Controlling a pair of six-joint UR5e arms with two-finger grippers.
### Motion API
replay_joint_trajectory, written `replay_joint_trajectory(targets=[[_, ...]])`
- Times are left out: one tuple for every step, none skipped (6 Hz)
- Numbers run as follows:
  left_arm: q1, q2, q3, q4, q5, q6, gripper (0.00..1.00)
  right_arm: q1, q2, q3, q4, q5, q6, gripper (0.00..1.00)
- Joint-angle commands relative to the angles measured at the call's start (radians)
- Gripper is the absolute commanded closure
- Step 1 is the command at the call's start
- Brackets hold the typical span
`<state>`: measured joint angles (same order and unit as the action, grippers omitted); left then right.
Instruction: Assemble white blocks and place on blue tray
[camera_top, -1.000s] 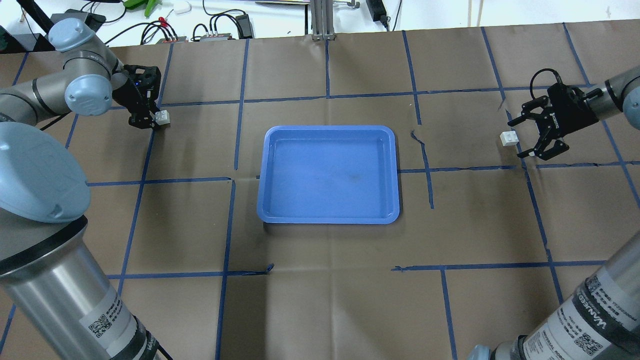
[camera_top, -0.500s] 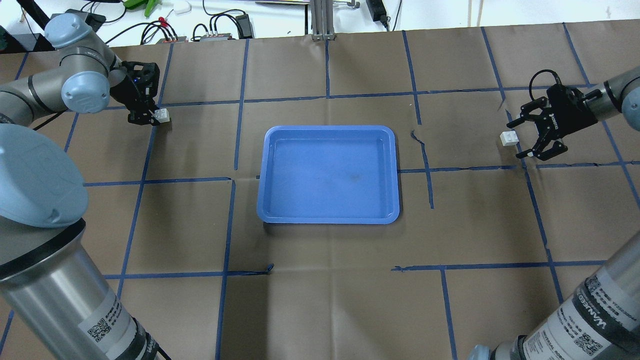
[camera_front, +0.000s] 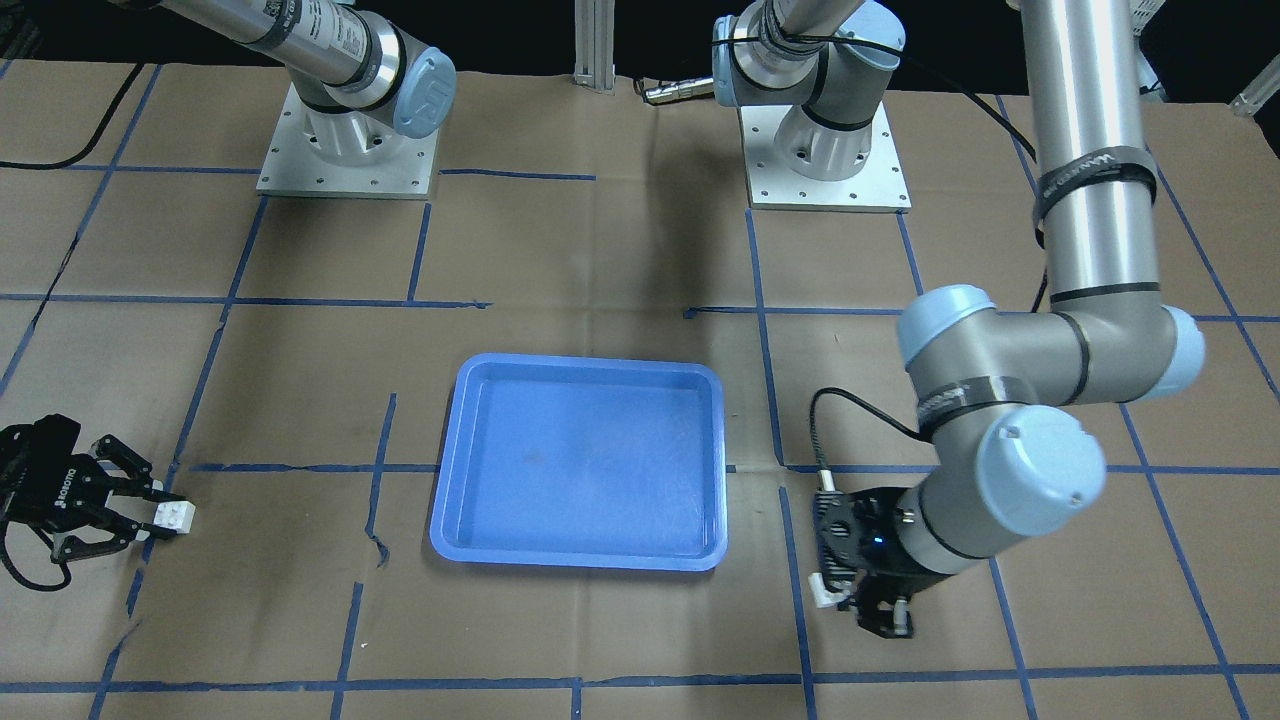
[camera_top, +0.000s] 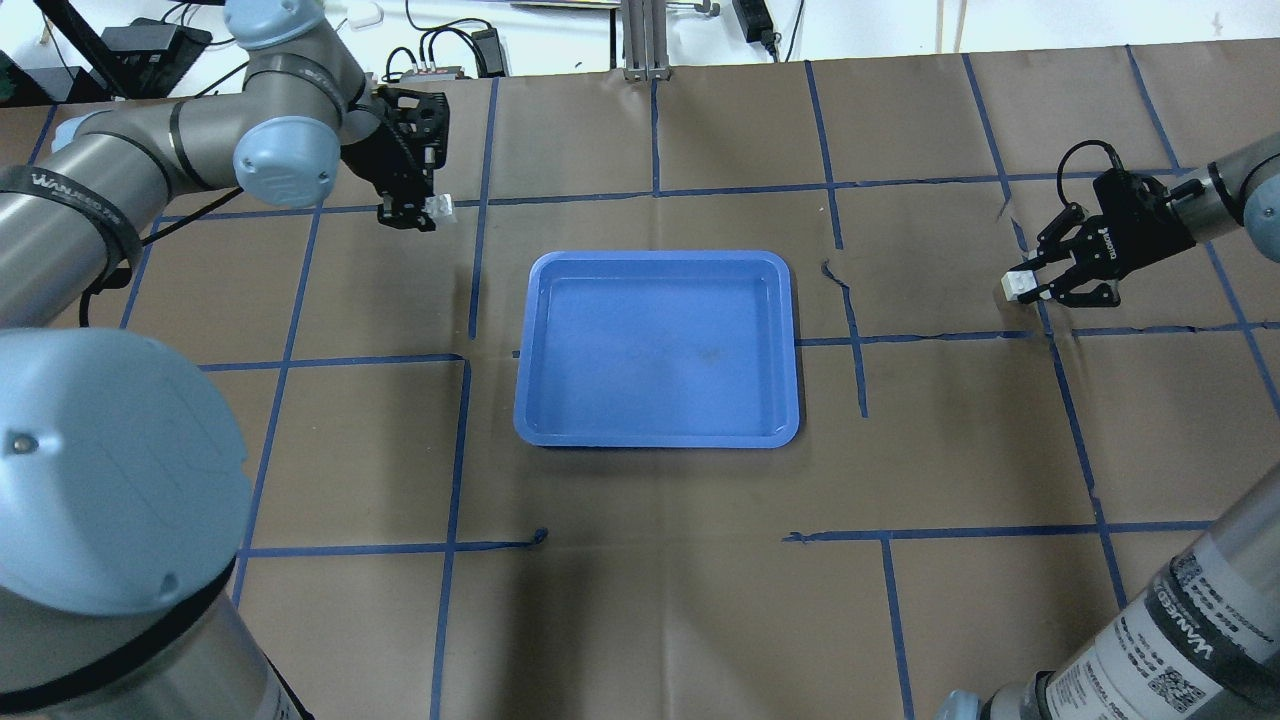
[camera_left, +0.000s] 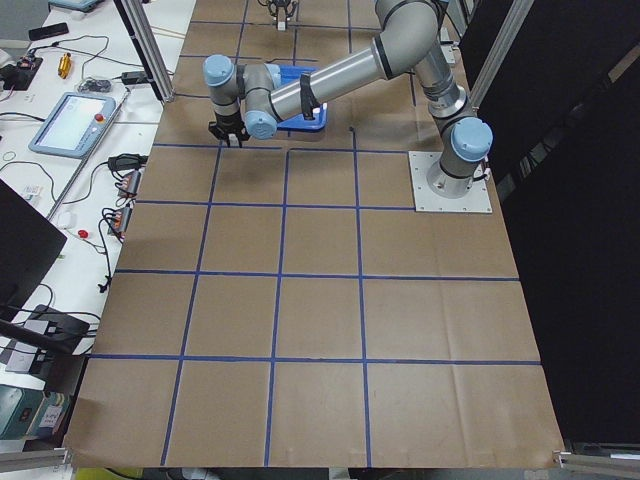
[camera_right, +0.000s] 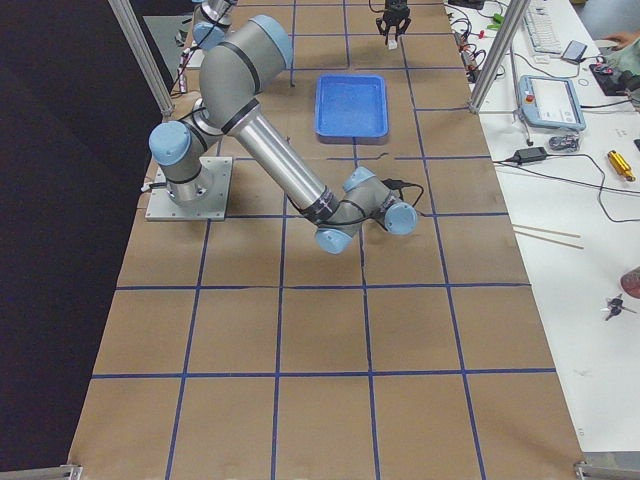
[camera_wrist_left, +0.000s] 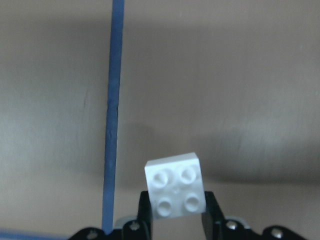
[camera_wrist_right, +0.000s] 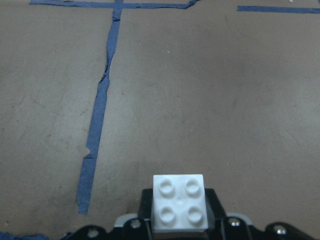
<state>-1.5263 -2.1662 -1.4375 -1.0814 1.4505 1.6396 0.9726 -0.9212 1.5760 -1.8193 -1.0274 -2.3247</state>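
Note:
The blue tray (camera_top: 655, 345) lies empty at the table's middle; it also shows in the front view (camera_front: 580, 465). My left gripper (camera_top: 412, 212) is shut on one white block (camera_top: 438, 208) and holds it off the table, up and to the left of the tray. The left wrist view shows this block (camera_wrist_left: 175, 192), studs towards the camera, between the fingers (camera_wrist_left: 210, 212). My right gripper (camera_top: 1040, 285) is closing on the other white block (camera_top: 1018, 285) far right of the tray, low by the table. The right wrist view shows that block (camera_wrist_right: 179, 202) between the fingers.
Blue tape lines (camera_top: 480, 200) grid the brown paper table cover. Cables and electronics (camera_top: 430, 60) and a metal post (camera_top: 645, 40) stand along the far edge. The arm bases (camera_front: 345, 150) sit at the robot's side of the table.
My left gripper has carried its white block to the right, closer to the tray. My right gripper, open beside the other block before, is closing on it.

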Motion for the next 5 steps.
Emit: replay_joint_trajectory(targets=[[-0.134, 0.034, -0.062, -0.012, -0.08, -0.008, 0.83, 0.0, -0.008, -0.01, 0.002, 0.0, 0.008, 0.83], [-0.185, 0.034, -0.079, -0.011, -0.113, -0.009, 0.82, 0.0, -0.024, -0.013, 0.008, 0.0, 0.022, 0.84], [-0.257, 0.048, -0.116, -0.009, -0.104, -0.015, 0.81, 0.006, -0.065, -0.016, 0.014, -0.002, 0.048, 0.84], [-0.283, 0.075, -0.17, 0.007, -0.105, -0.029, 0.81, 0.009, -0.121, -0.013, 0.034, 0.003, 0.056, 0.86], [-0.288, 0.078, -0.19, 0.012, -0.096, -0.027, 0.81, 0.009, -0.154, -0.008, 0.119, 0.059, 0.047, 0.86]])
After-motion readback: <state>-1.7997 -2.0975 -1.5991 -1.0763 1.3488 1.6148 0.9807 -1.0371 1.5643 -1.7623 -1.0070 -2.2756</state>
